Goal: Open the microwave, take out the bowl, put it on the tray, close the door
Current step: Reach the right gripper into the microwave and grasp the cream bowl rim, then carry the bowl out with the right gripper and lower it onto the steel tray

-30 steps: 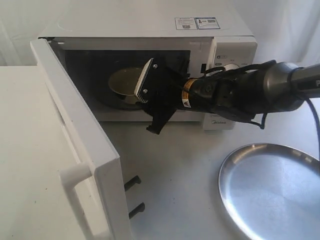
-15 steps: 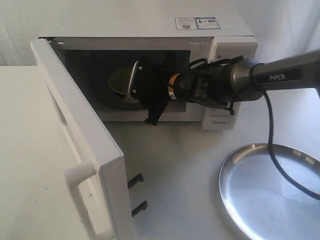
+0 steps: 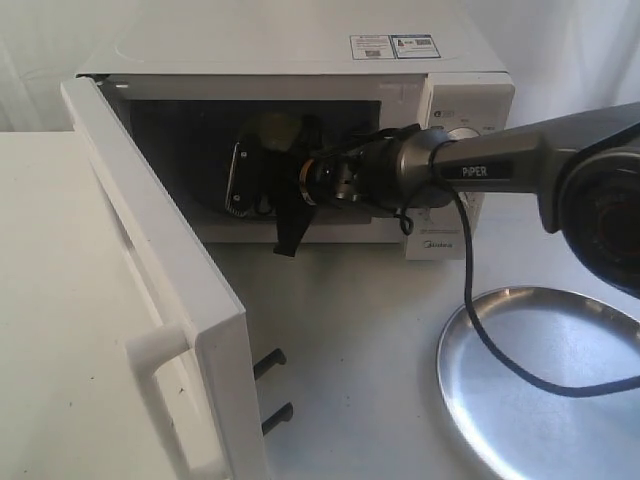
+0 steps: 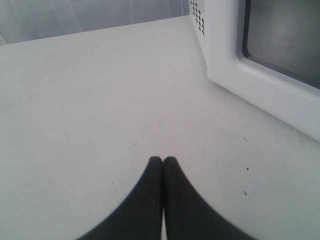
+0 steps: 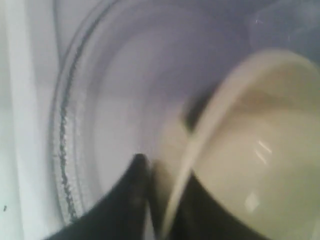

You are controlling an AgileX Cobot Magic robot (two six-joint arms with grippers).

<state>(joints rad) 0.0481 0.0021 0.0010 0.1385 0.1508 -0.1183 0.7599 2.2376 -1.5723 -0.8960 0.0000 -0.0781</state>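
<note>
Door: white microwave door (image 3: 150, 250) with a vertical white bar handle (image 3: 158, 350), standing wide open at the near left. Two black latch hooks (image 3: 268, 365) project from its free edge.
Left claw: left claw (image 4: 163, 159), black fingertips pressed together with nothing between them. It sits over the bare white bench (image 4: 90, 100), near the door's windowed face.
Tray: wide round shiny silver metal tray (image 3: 540, 420), on the bench at the near right. A black cable (image 3: 478, 335) drapes across it.
Right arm: dark grey arm (image 3: 500, 165) marked PIPER, reaching from the right through the door opening.
Right claw: right claw (image 5: 165, 170), inside the cavity and set narrow, with one finger on each side of the bowl's rim, gripping it. The wrist view is blurred.
Bowl: small round cream-white ceramic bowl (image 5: 250, 165), inside the microwave over the round glass turntable (image 5: 100, 125), well apart from the tray. Whether it rests on the turntable cannot be told.
Microwave: large white boxy microwave oven (image 3: 300, 45), at the far side of the bench, with stickers (image 3: 392, 46) on top.
</note>
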